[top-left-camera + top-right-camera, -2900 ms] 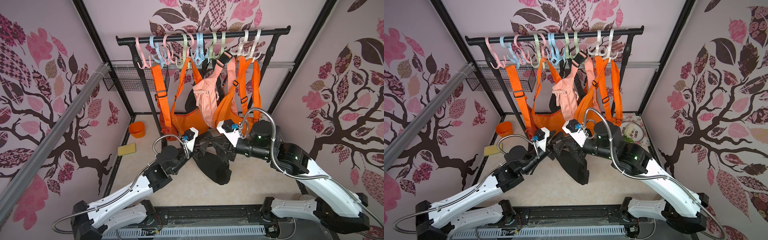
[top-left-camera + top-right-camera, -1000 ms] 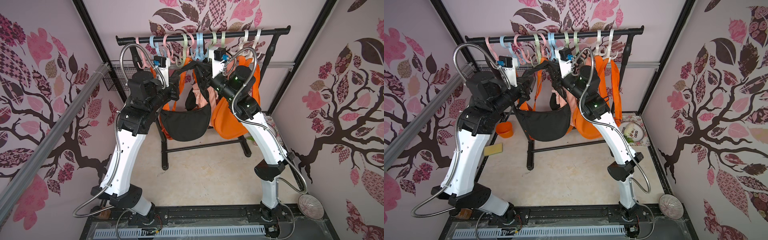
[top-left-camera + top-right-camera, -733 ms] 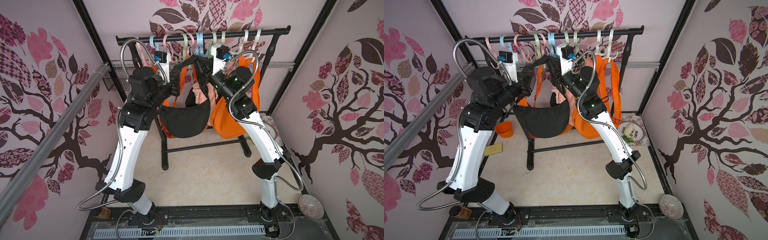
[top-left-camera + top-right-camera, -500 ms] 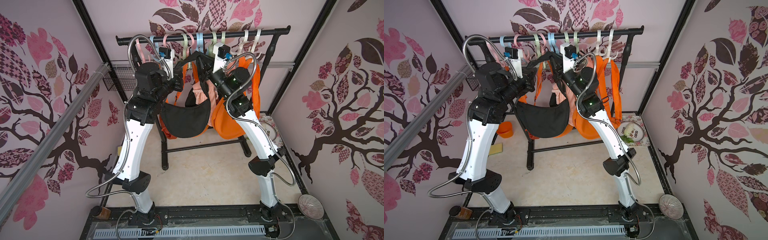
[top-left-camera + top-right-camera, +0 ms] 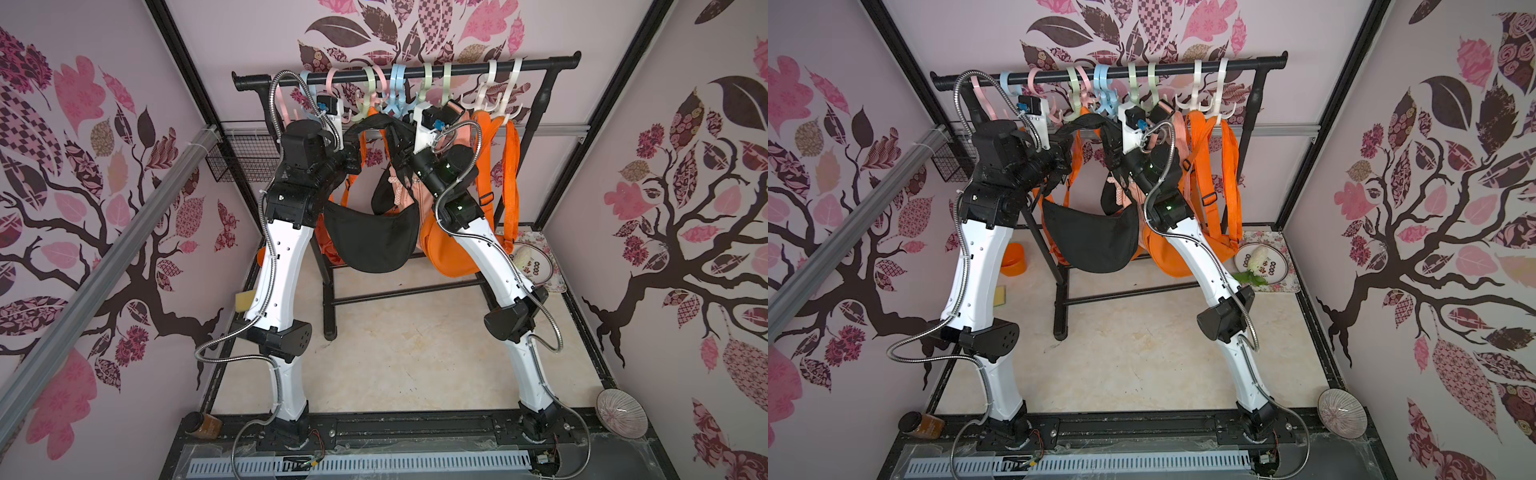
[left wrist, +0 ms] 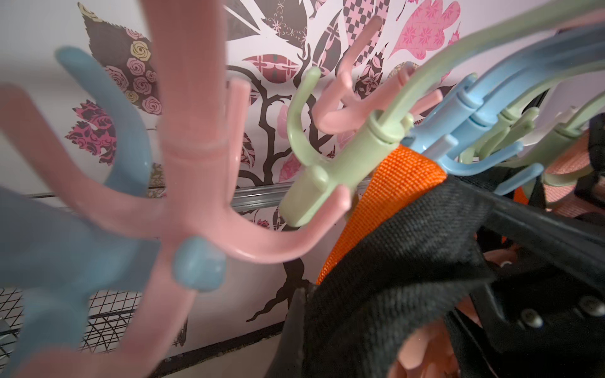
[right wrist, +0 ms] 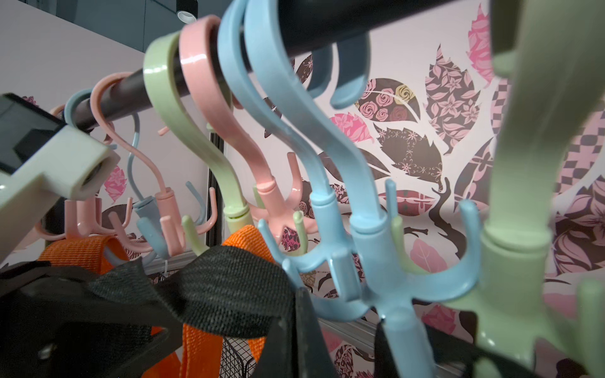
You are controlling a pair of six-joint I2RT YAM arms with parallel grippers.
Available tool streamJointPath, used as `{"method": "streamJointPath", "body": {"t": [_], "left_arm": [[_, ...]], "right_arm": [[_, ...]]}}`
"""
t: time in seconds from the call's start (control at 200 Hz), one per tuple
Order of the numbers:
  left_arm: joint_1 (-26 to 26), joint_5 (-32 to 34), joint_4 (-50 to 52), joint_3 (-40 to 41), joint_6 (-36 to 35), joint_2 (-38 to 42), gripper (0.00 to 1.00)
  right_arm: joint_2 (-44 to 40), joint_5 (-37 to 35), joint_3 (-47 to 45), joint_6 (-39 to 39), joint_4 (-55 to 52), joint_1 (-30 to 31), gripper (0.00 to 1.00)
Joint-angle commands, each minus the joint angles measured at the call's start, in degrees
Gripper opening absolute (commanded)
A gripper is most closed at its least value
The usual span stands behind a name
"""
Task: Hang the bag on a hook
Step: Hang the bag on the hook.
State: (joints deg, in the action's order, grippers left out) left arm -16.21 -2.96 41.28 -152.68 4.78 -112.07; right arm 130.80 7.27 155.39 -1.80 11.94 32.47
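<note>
The black bag [image 5: 370,241] [image 5: 1096,241] hangs in front of the rack by its black strap [image 5: 371,121] [image 5: 1084,121], which is stretched between my two grippers just below the pastel hooks [image 5: 392,106] on the black rail [image 5: 536,65]. My left gripper [image 5: 353,156] [image 6: 304,311] is shut on the strap [image 6: 393,261], next to a green hook [image 6: 314,189] and a pink hook [image 6: 196,196]. My right gripper [image 5: 401,141] [image 7: 296,314] is shut on the strap [image 7: 229,278], right beside a blue hook [image 7: 376,288]. I cannot tell whether the strap rests on a prong.
Orange bags [image 5: 453,249] and a pink bag [image 5: 407,191] hang on the same rail behind the black one. A wire basket [image 5: 241,153] is fixed at the back left. On the floor are an orange bowl [image 5: 1013,259], a plate [image 5: 1262,259], a sponge [image 5: 243,299] and a striped bowl [image 5: 622,411].
Both arms have risen and reached towards the rail, carrying the black bag from low over the floor up to the hooks. In the last second the strap has come closer under them.
</note>
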Motion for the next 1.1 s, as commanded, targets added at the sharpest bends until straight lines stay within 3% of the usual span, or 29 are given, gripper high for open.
{"method": "streamJointPath", "body": {"t": [0.0, 0.215, 0.5, 0.69, 0.87, 1.095], "left_arm": [[2.3, 3.9, 2.2, 0.0, 0.8, 1.1, 0.00], [2.7, 3.0, 0.6, 2.8, 0.5, 3.7, 0.00], [2.8, 3.0, -4.5, 4.1, -0.4, 7.0, 0.00], [2.8, 2.7, -2.8, -2.2, -1.4, 2.5, 0.00], [3.0, 3.4, -6.5, -0.4, -1.9, 2.5, 0.00], [3.8, 2.8, -3.8, -1.8, -0.2, -2.6, 0.00]], "right_arm": [[1.2, -6.4, 3.1, 1.7, 2.6, -3.0, 0.00], [-3.0, -5.8, 0.2, 1.5, 0.8, -2.5, 0.00], [-4.6, -8.2, 0.7, 1.5, 8.8, -0.9, 0.00], [-1.4, -10.7, 2.5, 2.1, 13.0, -0.9, 0.00], [0.1, -13.5, 2.7, 1.3, 15.5, -1.1, 0.00], [1.3, -15.2, -0.6, -1.2, 14.3, -1.3, 0.00]]}}
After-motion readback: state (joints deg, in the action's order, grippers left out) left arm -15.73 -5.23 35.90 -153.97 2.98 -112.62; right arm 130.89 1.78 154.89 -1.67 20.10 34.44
